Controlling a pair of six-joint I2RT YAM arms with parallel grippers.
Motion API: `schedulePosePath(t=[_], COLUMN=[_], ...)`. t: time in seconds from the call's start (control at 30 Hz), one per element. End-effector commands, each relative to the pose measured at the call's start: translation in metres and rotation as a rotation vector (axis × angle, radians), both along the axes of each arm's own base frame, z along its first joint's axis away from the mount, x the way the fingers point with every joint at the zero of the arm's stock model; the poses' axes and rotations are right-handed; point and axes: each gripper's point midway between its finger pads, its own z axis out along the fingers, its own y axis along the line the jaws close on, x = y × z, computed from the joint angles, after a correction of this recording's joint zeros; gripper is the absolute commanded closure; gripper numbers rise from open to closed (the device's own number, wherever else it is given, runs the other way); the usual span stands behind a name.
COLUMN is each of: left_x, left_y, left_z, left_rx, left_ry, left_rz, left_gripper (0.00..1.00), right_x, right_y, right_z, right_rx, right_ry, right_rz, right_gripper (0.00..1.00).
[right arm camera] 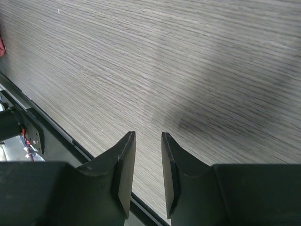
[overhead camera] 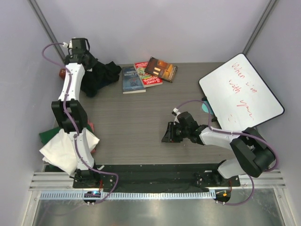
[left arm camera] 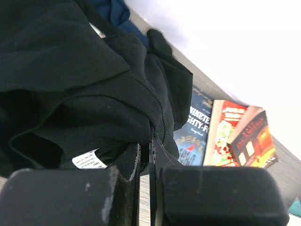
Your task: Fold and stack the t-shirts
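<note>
The black t-shirt [overhead camera: 101, 74] lies bunched at the far left of the table. In the left wrist view the black t-shirt [left arm camera: 80, 84] fills the left half of the frame, with a white label [left arm camera: 89, 160] showing. A bit of navy cloth [left arm camera: 113, 12] shows behind it. My left gripper [overhead camera: 91, 68] is well above the table, and its jaws [left arm camera: 146, 147] are pinched on a fold of the black cloth. Folded white [overhead camera: 61, 151] and green [overhead camera: 47, 136] shirts lie at the near left edge, partly hidden by the left arm. My right gripper [overhead camera: 168, 134] is low over bare table near the front, slightly open and empty [right arm camera: 148, 137].
Three books [overhead camera: 134, 79] [overhead camera: 148, 74] [overhead camera: 162, 68] lie at the back centre, next to the black shirt, and show in the left wrist view [left arm camera: 244, 141]. A whiteboard [overhead camera: 240, 92] leans at the right over a teal item [overhead camera: 206, 106]. The table's front edge [right arm camera: 56, 129] is just below my right gripper.
</note>
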Motion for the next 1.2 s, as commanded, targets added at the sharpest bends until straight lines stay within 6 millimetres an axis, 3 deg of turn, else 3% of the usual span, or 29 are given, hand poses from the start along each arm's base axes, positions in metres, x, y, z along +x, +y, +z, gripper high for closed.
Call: schedulePosePath(t=[0.0, 0.03, 0.07, 0.13, 0.17, 0.27, 0.4, 0.8, 1.0, 1.03, 1.07, 1.1, 1.17], left_x=[0.012, 0.012, 0.018, 0.021, 0.024, 0.026, 0.030, 0.034, 0.035, 0.035, 0.035, 0.034, 0.033], left_y=[-0.003, -0.003, -0.002, -0.003, -0.007, -0.010, -0.010, -0.013, -0.015, -0.016, -0.015, -0.015, -0.013], left_z=[-0.016, -0.026, -0.035, -0.044, -0.064, -0.083, -0.096, -0.116, -0.102, -0.097, -0.087, -0.081, -0.060], left_rx=[0.005, 0.004, 0.001, -0.007, -0.020, -0.036, -0.039, -0.038, -0.043, -0.042, -0.039, -0.036, -0.026], left_ry=[0.005, 0.032, 0.050, 0.086, 0.122, 0.152, 0.147, 0.168, 0.139, 0.130, 0.112, 0.103, 0.067], left_rz=[-0.020, -0.016, -0.010, -0.018, -0.034, -0.044, -0.042, -0.072, -0.080, -0.086, -0.086, -0.086, -0.078], left_gripper=[0.97, 0.94, 0.82, 0.79, 0.75, 0.70, 0.60, 0.59, 0.74, 0.87, 0.97, 1.00, 1.00], right_x=[0.004, 0.004, 0.004, 0.005, 0.006, 0.008, 0.009, 0.012, 0.009, 0.009, 0.010, 0.009, 0.009], right_y=[0.003, 0.004, 0.004, 0.005, 0.005, 0.005, 0.007, 0.011, 0.009, 0.009, 0.009, 0.009, 0.009], right_z=[0.006, 0.002, 0.001, -0.003, -0.004, -0.008, -0.013, -0.022, -0.026, -0.026, -0.026, -0.027, -0.026], right_rx=[0.013, 0.006, 0.003, -0.005, -0.008, -0.018, -0.030, -0.042, -0.046, -0.046, -0.046, -0.047, -0.042], right_ry=[-0.023, -0.015, -0.013, -0.005, -0.004, 0.006, 0.014, 0.033, 0.044, 0.044, 0.043, 0.046, 0.045], right_rz=[-0.009, -0.008, -0.004, -0.001, -0.001, 0.001, 0.012, 0.021, 0.022, 0.022, 0.020, 0.019, 0.018], right_gripper=[0.66, 0.66, 0.66, 0.66, 0.66, 0.66, 0.66, 0.66, 0.66, 0.66, 0.66, 0.66, 0.66])
